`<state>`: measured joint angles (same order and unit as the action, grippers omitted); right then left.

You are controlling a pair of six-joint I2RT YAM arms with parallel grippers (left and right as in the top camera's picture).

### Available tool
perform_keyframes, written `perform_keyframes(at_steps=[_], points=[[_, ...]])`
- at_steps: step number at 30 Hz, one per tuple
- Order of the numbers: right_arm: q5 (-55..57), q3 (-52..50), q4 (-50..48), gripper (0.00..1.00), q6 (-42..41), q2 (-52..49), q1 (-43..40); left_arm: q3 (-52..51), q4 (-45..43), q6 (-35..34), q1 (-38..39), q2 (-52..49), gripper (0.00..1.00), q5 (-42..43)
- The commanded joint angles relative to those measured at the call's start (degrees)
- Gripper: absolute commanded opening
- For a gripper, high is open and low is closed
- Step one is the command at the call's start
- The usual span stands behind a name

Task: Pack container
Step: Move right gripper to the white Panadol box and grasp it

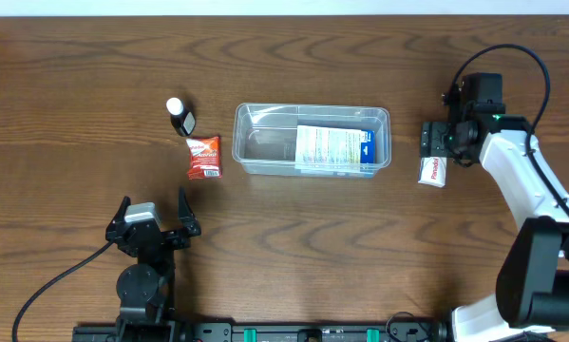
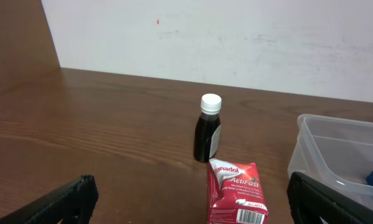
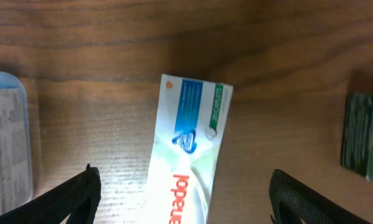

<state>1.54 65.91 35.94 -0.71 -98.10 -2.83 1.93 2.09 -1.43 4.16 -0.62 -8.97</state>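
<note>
While both arms hang over the wooden worktop, the clear container sits at the centre of the overhead frame, long side running across, with a white-and-blue printed box lying in its right half. Just left of it lie a red packet and, above that, a dark bottle with a white cap. At lower left the left end effector stands with its jaws spread wide, holding nothing. At right the right end effector is poised just above a white carton that lies close to the container's right end.

Seen from the left wrist, the left end effector is open and empty; the dark bottle stands upright at centre, the red packet just in front of it, the container at the right edge.

From the right wrist, the right end effector is open, its fingers well apart on either side of the white carton, touching nothing. The container shows at the left edge and a dark green object, too cropped to identify, at the right edge.
</note>
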Motion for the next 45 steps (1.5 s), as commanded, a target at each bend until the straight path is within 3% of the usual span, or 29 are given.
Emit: perform_keyframes(at_steps=[1, 9, 31, 35, 45], points=[[-1.8, -0.1, -1.0, 0.85, 2.7, -1.9, -0.6, -1.7, 1.0, 0.6, -0.2, 0.4, 0.98, 0.0], [0.4, -0.1, -4.3, 0.87, -2.3, -6.6, -1.7, -1.7, 1.0, 0.6, -0.2, 0.4, 0.98, 0.0], [-1.1, -0.1, -6.9, 0.81, -2.4, -11.2, -2.8, -1.7, 1.0, 0.6, -0.2, 0.4, 0.98, 0.0], [-1.1, -0.1, -6.8, 0.69, -2.4, -11.2, -2.8, -1.7, 1.0, 0.6, -0.2, 0.4, 0.98, 0.0], [-1.1, 0.1, -6.4, 0.57, -1.4, -11.2, -2.8, -1.7, 1.0, 0.6, -0.2, 0.4, 0.98, 0.0]])
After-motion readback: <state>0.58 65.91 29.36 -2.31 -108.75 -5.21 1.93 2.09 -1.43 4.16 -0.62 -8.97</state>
